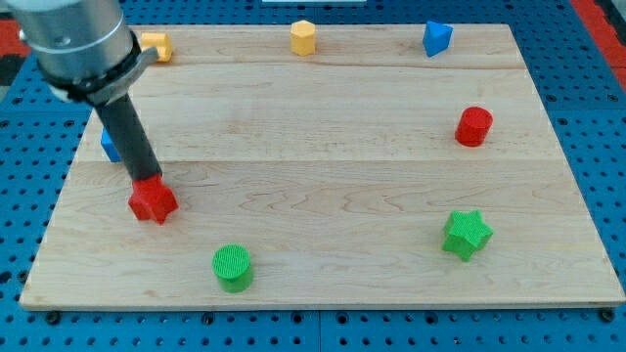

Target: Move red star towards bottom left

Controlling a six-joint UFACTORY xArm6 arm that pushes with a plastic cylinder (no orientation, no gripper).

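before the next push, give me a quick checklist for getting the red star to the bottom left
1. My tip at red star, on its upper side: ok.
2. Contact firm: cannot tell.
3. Push side suits bottom left: not ok, tip sits above, slightly left.
4. Green cylinder off the path, lower right of star: ok.
5. Blue block behind rod, away from path: ok.
6. Board room at bottom left: ok.

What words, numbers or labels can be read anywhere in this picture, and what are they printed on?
None: no word, number, brand or sign shows anywhere.
The wooden board is bare wood grain.
The red star, green cylinder, green star, red cylinder and the other blocks are unmarked.
The dark rod, my tip at the red star's upper edge, bears no label.
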